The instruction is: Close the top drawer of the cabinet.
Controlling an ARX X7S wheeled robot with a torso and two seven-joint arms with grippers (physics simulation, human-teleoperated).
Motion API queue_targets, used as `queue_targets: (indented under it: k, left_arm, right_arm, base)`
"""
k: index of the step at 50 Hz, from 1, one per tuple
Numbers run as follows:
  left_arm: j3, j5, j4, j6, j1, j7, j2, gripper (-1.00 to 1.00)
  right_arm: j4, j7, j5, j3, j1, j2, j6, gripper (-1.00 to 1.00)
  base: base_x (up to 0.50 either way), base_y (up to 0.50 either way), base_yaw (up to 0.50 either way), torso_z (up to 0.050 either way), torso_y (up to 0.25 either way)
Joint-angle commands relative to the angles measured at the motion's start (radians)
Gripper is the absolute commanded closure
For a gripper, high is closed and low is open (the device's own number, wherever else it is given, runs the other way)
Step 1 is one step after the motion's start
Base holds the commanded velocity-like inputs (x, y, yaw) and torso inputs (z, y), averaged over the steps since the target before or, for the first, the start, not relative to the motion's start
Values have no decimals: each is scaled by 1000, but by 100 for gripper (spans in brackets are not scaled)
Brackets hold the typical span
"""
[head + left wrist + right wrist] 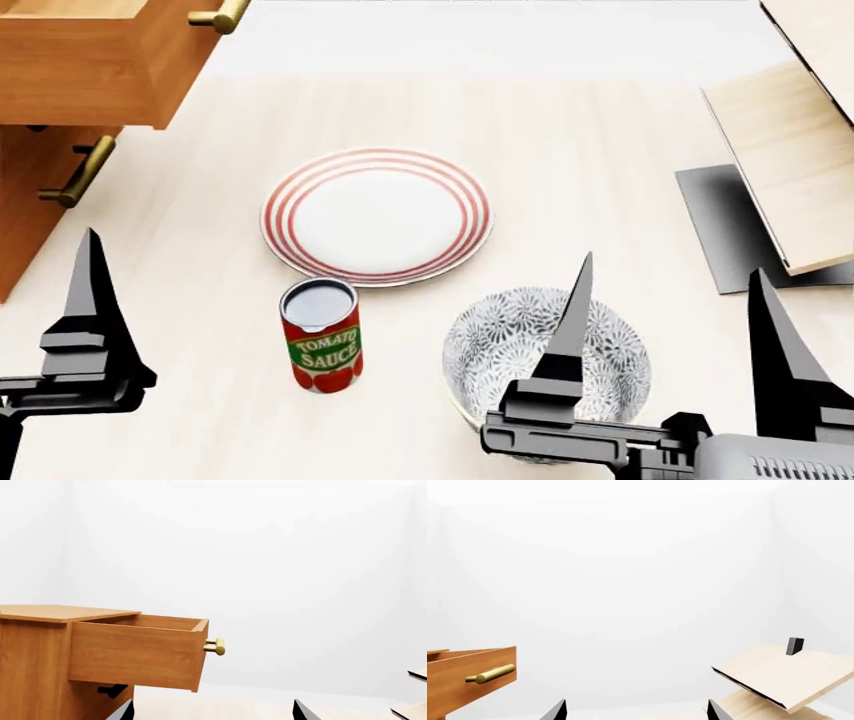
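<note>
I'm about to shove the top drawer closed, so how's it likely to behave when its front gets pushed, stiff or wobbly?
The top drawer looks like a rigid wooden box, so it should probably slide straight into the cabinet rather than flex. Its flat front gives a broad push surface. The round brass handle may let a fingertip slip off.
</note>
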Motion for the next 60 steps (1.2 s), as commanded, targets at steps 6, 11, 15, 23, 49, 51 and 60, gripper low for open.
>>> queue_targets:
  k: [6, 11, 15, 23, 49, 51, 60]
  left_arm:
    - [87, 61, -33, 65, 18, -3, -32, -100]
    - [91, 57, -27, 57, 16, -4, -38, -100]
    - [123, 77, -24, 77, 25, 6, -55, -100]
    - [143, 79, -36, 85, 28, 14, -67, -100]
    - [240, 89, 0, 121, 53, 76, -136, -100]
    - [248, 93, -10, 129, 54, 81, -139, -100]
    - [262, 82, -15, 81, 1, 80, -125, -100]
  right_arm:
    - [1, 16, 32, -7, 12, 14, 8, -100]
    - [-3, 22, 38, -8, 11, 21, 2, -100]
    - [3, 26, 44, -8, 13, 22, 2, -100]
    - [4, 31, 45, -18, 14, 31, -11, -100]
    - [13, 57, 101, -11, 33, 47, 2, -100]
    - [15, 57, 100, -13, 30, 49, -4, -100]
    - [24, 62, 106, -16, 27, 54, -16, -100]
  base:
    - [477, 0, 0, 0, 0]
    - [436, 0, 0, 0, 0]
    - [469, 0, 0, 0, 0]
    - [467, 0, 0, 0, 0]
    - [274, 0, 0, 0, 1]
    - [0, 0, 0, 0, 0]
    - [0, 0, 0, 0, 0]
